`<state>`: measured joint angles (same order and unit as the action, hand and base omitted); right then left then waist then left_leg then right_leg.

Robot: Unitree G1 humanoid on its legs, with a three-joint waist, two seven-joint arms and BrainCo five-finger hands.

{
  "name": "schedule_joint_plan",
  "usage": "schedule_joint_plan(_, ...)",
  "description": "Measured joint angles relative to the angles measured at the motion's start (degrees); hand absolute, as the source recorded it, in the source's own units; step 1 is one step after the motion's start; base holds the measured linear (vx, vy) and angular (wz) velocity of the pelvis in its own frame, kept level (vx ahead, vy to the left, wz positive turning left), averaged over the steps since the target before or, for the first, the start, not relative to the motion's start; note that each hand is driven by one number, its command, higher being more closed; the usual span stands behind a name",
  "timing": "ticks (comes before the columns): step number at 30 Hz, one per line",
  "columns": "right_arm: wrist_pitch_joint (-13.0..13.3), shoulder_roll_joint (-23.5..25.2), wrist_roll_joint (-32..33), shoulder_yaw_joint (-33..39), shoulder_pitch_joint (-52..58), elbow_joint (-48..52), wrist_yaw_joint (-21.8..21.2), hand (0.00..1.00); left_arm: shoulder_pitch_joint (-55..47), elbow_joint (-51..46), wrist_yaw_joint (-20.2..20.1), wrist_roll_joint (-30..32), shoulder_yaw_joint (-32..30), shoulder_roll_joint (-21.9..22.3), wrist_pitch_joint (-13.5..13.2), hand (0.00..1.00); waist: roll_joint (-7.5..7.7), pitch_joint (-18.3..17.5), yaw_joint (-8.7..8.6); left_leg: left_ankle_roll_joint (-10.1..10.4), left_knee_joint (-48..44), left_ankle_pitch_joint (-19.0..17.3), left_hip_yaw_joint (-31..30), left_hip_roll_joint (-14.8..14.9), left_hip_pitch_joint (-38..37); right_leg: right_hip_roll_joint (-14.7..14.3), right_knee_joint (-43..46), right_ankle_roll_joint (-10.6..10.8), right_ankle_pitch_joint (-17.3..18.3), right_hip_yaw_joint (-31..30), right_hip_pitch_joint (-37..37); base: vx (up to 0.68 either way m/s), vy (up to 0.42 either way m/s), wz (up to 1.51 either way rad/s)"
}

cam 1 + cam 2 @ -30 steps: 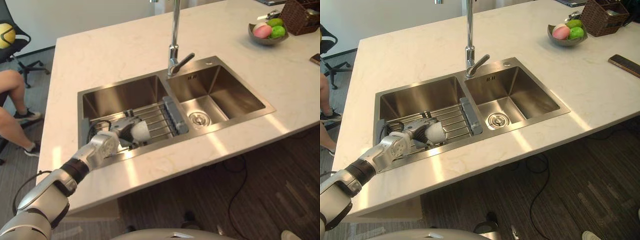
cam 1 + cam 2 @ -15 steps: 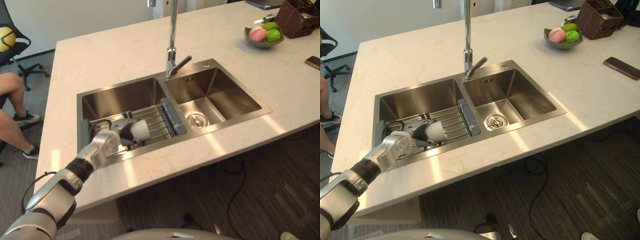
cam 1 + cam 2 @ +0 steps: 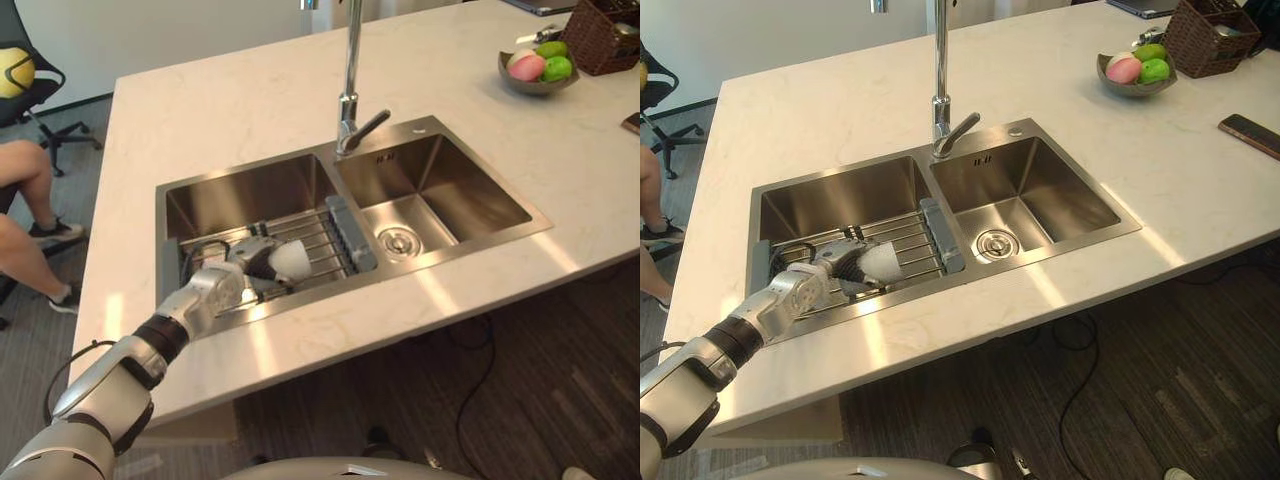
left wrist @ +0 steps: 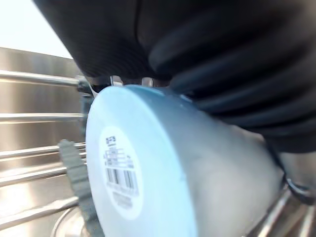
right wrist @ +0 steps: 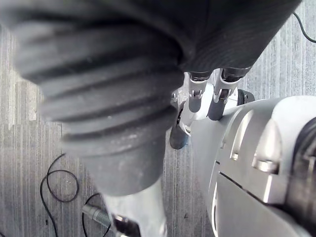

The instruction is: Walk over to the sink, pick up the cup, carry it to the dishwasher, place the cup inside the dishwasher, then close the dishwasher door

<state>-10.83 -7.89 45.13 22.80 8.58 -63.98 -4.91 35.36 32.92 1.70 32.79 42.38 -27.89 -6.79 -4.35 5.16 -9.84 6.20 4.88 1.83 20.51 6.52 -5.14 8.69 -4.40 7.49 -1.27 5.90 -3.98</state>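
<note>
Your left hand (image 3: 232,283) is down in the left basin of the sink (image 3: 450,190), its fingers curled round the pale cup (image 3: 292,262). The cup lies on its side in the grip. Its labelled base faces the grey end piece of the rack (image 3: 318,240) and its body is pressed against your palm. In the left wrist view the steel bars of the rack run just behind and below the cup. You cannot tell from here whether the cup rests on them or is clear of them.

Compared with a second ago, hand and cup have edged a little along the rack toward the divider between the basins. The whole scene has also shifted slightly, which is the head camera moving and not the sink.

Your right hand (image 5: 194,98) hangs by the robot's side above the floor, fingers loose and holding nothing.

The faucet (image 3: 348,100) stands behind the divider, its lever pointing over the right basin. On the far right of the counter (image 3: 220,110) a bowl (image 3: 530,86) of fruit sits beside a wicker basket (image 3: 605,40). A phone (image 3: 1252,134) lies near the right edge. A person (image 3: 25,200) sits at the left, legs showing.
</note>
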Motion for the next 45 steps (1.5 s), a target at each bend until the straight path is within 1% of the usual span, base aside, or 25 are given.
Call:
schedule_joint_plan(1, 0.0, -0.1, 0.0, -0.2, 0.0, 0.0, 0.0, 0.0, -0.1, -0.1, 2.0, -0.1, 1.0, -0.3, -1.8, 1.0, 0.0, 0.0, 0.01, 0.0, 0.0, 0.0, -0.1, 0.0, 0.1, 0.0, -0.1, 0.0, 0.0, 0.2, 0.0, -0.01, -0.019, 0.06)
schedule_joint_plan(4, 0.1, -0.7, 0.0, -0.8, 0.0, 0.0, -0.1, 0.0, -0.4, -0.6, 5.9, -2.3, 2.1, -1.8, -4.1, 1.0, -0.33, 0.2, 0.0, 0.0, -0.3, 0.0, -0.5, 0.0, 0.2, 0.0, 0.0, 0.0, 0.0, 1.2, -0.1, 0.0, -0.019, 0.05)
schedule_joint_plan(5, 0.1, -0.7, 0.0, -0.8, 0.0, 0.0, -0.1, 0.0, -0.6, -1.4, 7.7, -4.2, 2.5, -2.8, -5.4, 1.0, -0.51, 0.3, -0.01, 0.0, -0.3, 0.1, -0.7, 0.0, 0.3, 0.0, 0.0, 0.0, 0.0, 1.4, -0.2, -0.01, -0.025, 0.08)
schedule_joint_plan(6, 0.0, -0.9, 0.1, -0.8, 0.0, 0.0, -0.1, 0.0, -0.9, -3.0, 8.6, -6.1, 2.6, -3.7, -5.7, 1.0, -0.61, 0.4, 0.02, 0.0, -0.3, 0.2, -1.1, -0.1, 0.4, 0.0, 0.0, 0.0, 0.0, 1.8, -0.4, 0.0, -0.024, 0.11)
schedule_joint_plan(7, -0.2, -1.0, 0.2, -0.8, 0.0, 0.0, -0.2, 0.0, -1.1, -4.9, 9.5, -9.0, 2.5, -4.5, -5.8, 1.0, -0.65, 0.4, 0.01, 0.0, -0.3, 0.3, -1.7, 0.0, 0.5, 0.0, 0.1, 0.0, 0.0, 2.4, -0.5, 0.0, -0.033, 0.23)
schedule_joint_plan(9, -0.9, -1.0, 0.7, 0.0, 0.3, -0.4, -0.3, 0.0, -1.2, -15.1, 10.7, -18.5, 0.6, -7.9, -5.4, 1.0, -0.74, 0.5, 0.5, 0.0, -0.3, 0.8, -3.8, 0.0, 1.3, 0.1, 0.7, 0.1, 0.2, 4.0, -0.7, -0.01, -0.033, 0.38)
schedule_joint_plan(11, -1.8, -1.0, 0.8, 1.8, 0.3, -0.9, -1.0, 0.0, -1.7, -28.3, 11.1, -26.0, -6.5, -9.4, -4.2, 1.0, -0.77, 0.5, 2.2, -0.1, -0.3, 1.1, -5.1, -0.1, 1.5, 0.2, 2.4, 0.1, 1.2, 5.0, -0.6, -0.03, -0.012, 0.36)
schedule_joint_plan(14, -2.2, -1.0, 0.6, 5.1, 0.1, -1.2, -2.4, 0.0, -1.8, -41.8, 12.4, -32.6, -18.8, -10.2, -2.5, 1.0, -0.81, 0.5, 4.13, -0.4, -0.3, 1.5, -7.3, -0.2, 1.5, 0.5, 4.8, 0.1, 2.9, 6.8, -0.8, -0.05, -0.01, 0.34)
schedule_joint_plan(15, -2.3, -1.0, 0.5, 5.8, 0.0, -1.3, -2.5, 0.0, -1.8, -43.1, 13.0, -33.7, -20.7, -10.7, -2.4, 1.0, -0.83, 0.5, 4.39, -0.4, -0.3, 1.7, -7.7, -0.3, 1.5, 0.6, 5.1, 0.0, 3.2, 7.2, -0.9, -0.08, -0.012, 0.3)
schedule_joint_plan(17, -2.7, -1.1, 0.0, 9.6, -0.1, -2.3, -2.7, 0.0, -1.8, -44.8, 14.0, -38.0, -27.5, -12.2, -2.6, 1.0, -1.05, 0.3, 6.14, -0.5, -0.3, 2.1, -8.6, -0.3, 1.6, 0.7, 5.7, 0.0, 3.5, 7.8, -0.9, -0.09, -0.005, 0.21)
schedule_joint_plan(18, -2.8, -1.1, -0.4, 10.2, 0.0, -2.3, -2.7, 0.0, -1.9, -44.8, 14.2, -39.5, -28.9, -12.5, -2.7, 1.0, -1.08, 0.3, 6.58, -0.5, -0.2, 2.2, -8.8, -0.3, 1.6, 0.7, 5.7, 0.0, 3.5, 8.0, -0.9, -0.1, 0.003, 0.19)
schedule_joint_plan(20, -3.0, -0.7, -1.8, 12.7, -0.1, -2.3, -3.4, 0.0, -2.6, -44.8, 14.3, -45.1, -33.6, -13.6, -3.9, 1.0, -0.89, 0.2, 7.29, -0.8, 0.0, 2.8, -9.7, -0.6, 2.4, 0.9, 5.7, -0.1, 3.5, 9.0, -0.9, -0.08, 0.01, 0.21)
schedule_joint_plan(24, -2.4, 0.6, -5.3, 14.5, 0.3, -2.3, -4.0, 0.0, -6.5, -46.0, 13.3, -53.6, -36.7, -13.5, -4.7, 1.0, 0.49, -0.7, 8.31, -1.0, 0.0, 3.0, -10.0, -0.9, 2.6, 1.1, 5.5, -0.1, 3.0, 9.2, -0.9, -0.04, 0.015, 0.05)
schedule_joint_plan(27, -1.7, 1.7, -7.9, 14.4, 0.3, -2.3, -4.6, 0.0, -11.7, -48.2, 11.7, -60.0, -40.4, -7.5, -4.0, 1.0, 2.06, -1.6, 8.38, -1.2, 0.0, 3.4, -11.1, -1.2, 3.7, 1.3, 5.2, -0.1, 2.7, 10.4, -1.0, -0.01, 0.005, 0.17)
schedule_joint_plan(28, -1.6, 2.1, -8.8, 14.3, 0.3, -2.3, -4.6, 0.0, -13.4, -48.3, 11.6, -60.7, -41.2, -4.9, -3.7, 1.0, 2.5, -1.8, 8.58, -1.3, 0.0, 3.6, -11.5, -1.2, 4.1, 1.4, 5.2, -0.1, 2.7, 10.7, -0.9, -0.02, 0.001, 0.21)
schedule_joint_plan(29, -1.2, 2.3, -10.4, 13.4, 0.3, -2.3, -4.7, 0.0, -16.9, -48.3, 11.2, -62.0, -42.6, -0.8, -3.0, 1.0, 3.09, -1.7, 9.28, -1.3, -0.3, 3.8, -12.0, -1.2, 4.2, 1.3, 5.3, -0.1, 2.6, 10.9, -1.0, -0.01, -0.001, 0.2)
schedule_joint_plan(33, -0.1, 2.6, -13.8, 10.2, 0.3, -2.3, -4.7, 0.0, -24.7, -48.2, 10.4, -62.5, -44.7, 8.1, -2.7, 1.0, 4.05, -1.4, 10.79, -1.5, -0.3, 4.1, -13.7, -1.5, 4.1, 1.4, 5.9, -0.2, 3.0, 12.3, -2.0, -0.04, -0.005, 0.21)
schedule_joint_plan(36, 0.6, 2.6, -15.6, 8.8, 0.3, -2.3, -4.8, 0.0, -27.2, -48.4, 10.0, -64.4, -46.7, 11.2, -3.0, 1.0, 4.42, -1.2, 11.76, -1.5, -0.3, 4.2, -14.6, -1.8, 4.0, 2.0, 8.1, -0.6, 4.5, 13.3, -1.9, -0.05, 0.004, 0.25)
schedule_joint_plan(39, 1.6, 2.8, -18.7, 7.5, 0.3, -2.4, -5.0, 0.0, -29.3, -49.0, 8.9, -66.2, -49.3, 13.3, -3.5, 1.0, 5.32, -0.4, 12.65, -1.6, -0.3, 4.1, -16.2, -2.7, 3.3, 3.5, 12.6, -0.9, 7.6, 14.3, -1.8, -0.05, 0.018, 0.34)
schedule_joint_plan(40, 2.2, 2.8, -19.5, 6.9, 0.6, -2.4, -5.2, 0.0, -30.0, -49.1, 8.3, -66.4, -49.7, 13.7, -3.8, 1.0, 5.71, -0.3, 12.69, -2.0, -0.3, 4.1, -18.0, -3.6, 4.0, 4.1, 16.0, -1.3, 10.4, 13.5, -1.0, -0.06, -0.03, 0.92)
schedule_joint_plan(41, 2.4, 3.1, -20.2, 6.8, 1.4, -2.3, -5.7, 0.0, -30.0, -49.2, 7.3, -66.4, -49.7, 14.4, -3.9, 1.0, 6.38, -0.2, 11.74, -2.4, -0.9, 4.5, -21.8, -5.1, 5.5, 3.4, 20.0, -2.7, 14.2, 9.6, 0.1, -0.06, -0.061, 1.32)
schedule_joint_plan(42, 2.4, 3.3, -20.2, 6.8, 1.7, -2.1, -6.0, 0.0, -30.0, -49.1, 6.6, -66.5, -49.6, 15.1, -3.9, 1.0, 6.88, 0.1, 11.08, -2.6, -2.0, 4.3, -24.4, -6.1, 6.6, 2.6, 21.3, -3.9, 16.0, 7.3, 0.2, -0.04, -0.127, 2.07)
schedule_joint_plan(43, 2.7, 3.7, -20.0, 6.5, 3.9, -1.7, -6.2, 0.0, -30.6, -49.1, 4.9, -66.5, -48.8, 16.9, -4.2, 1.0, 7.29, 0.1, 10.57, -3.0, -4.3, 3.9, -29.0, -8.1, 8.9, 0.5, 23.0, -6.3, 19.2, 3.6, -0.1, -0.01, -0.16, 2.17)
schedule_joint_plan(44, 3.6, 4.4, -18.9, 5.1, 5.8, -1.4, -6.2, 0.0, -32.0, -49.1, 2.7, -66.5, -48.4, 18.1, -5.1, 1.0, 8.08, 0.0, 10.93, -3.2, -4.7, 4.1, -31.8, -9.3, 9.1, -1.3, 24.8, -7.4, 21.3, 0.4, 0.0, 0.01, -0.169, 1.98)
schedule_joint_plan(45, 3.9, 4.6, -18.2, 3.9, 6.9, -1.0, -6.3, 0.0, -33.0, -49.2, 1.7, -66.5, -48.2, 18.4, -5.6, 1.0, 8.46, -0.1, 11.53, -3.3, -4.7, 4.5, -32.8, -9.8, 9.2, -1.5, 26.2, -6.9, 21.5, -0.5, 0.0, 0.07, -0.144, 1.53)
